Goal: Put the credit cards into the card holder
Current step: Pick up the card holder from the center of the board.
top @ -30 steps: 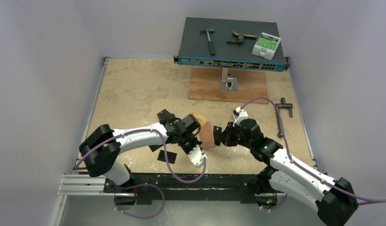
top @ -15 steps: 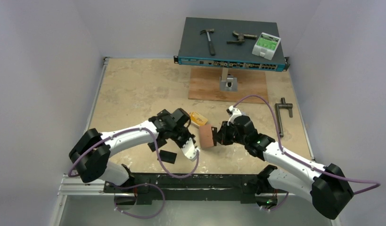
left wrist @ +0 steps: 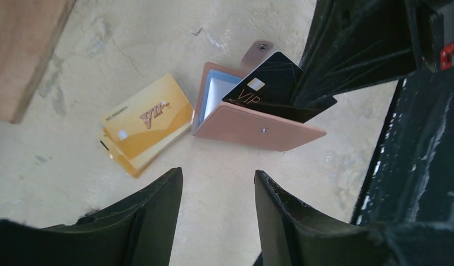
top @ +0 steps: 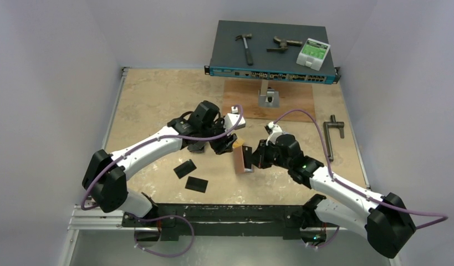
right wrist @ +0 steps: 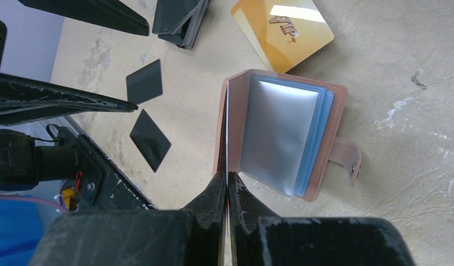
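**A:** Jaws first: how do they stand?

**B:** The left gripper (left wrist: 218, 174) has its fingers parted about halfway with nothing between them, and it looks down on the cards. The right gripper (right wrist: 227, 180) is pinched tight on a black VIP card.

**A:** And around them?

**B:** On the beige table (top: 152, 100), at the far edge, a network switch (top: 269, 50) stands over a wooden board (top: 291, 102).

**A:** Where is the holder?

**B:** Mid-table between the two grippers, spread open, with its snap tab hanging loose. The black VIP card (left wrist: 266, 83) sticks partway out of it.

**A:** The rest of the cards?

**B:** The gold cards (left wrist: 147, 119) lie in a small pile just beside the holder. A stack of black cards (right wrist: 180, 22) lies further off. Two single black cards (top: 184, 168) lie nearer the arm bases, apart from each other.
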`<action>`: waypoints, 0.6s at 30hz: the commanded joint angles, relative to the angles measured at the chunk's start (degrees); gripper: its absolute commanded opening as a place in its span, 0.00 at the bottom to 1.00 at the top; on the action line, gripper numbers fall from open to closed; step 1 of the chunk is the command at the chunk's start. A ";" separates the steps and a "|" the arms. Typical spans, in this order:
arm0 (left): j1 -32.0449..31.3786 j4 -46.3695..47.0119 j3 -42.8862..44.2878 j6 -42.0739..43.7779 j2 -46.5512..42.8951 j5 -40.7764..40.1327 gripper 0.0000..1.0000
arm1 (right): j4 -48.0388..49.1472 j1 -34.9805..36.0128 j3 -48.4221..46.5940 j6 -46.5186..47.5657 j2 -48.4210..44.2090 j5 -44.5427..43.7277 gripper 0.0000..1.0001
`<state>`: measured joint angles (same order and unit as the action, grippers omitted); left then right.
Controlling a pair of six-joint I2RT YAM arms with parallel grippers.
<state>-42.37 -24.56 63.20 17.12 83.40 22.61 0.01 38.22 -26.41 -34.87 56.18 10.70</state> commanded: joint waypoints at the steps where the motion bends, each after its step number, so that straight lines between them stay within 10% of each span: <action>1: 1.13 -2.14 3.31 -16.37 1.42 1.93 0.51 | 3.86 0.05 -2.58 0.74 -0.27 3.40 0.00; 18: 1.10 4.81 -5.51 -21.21 0.04 1.61 0.73 | 10.93 0.88 -6.69 2.72 9.19 8.60 0.00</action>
<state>-41.36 -23.18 58.92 -4.01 84.64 24.23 6.55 38.35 -29.15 -33.76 63.83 17.65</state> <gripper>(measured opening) 0.732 0.004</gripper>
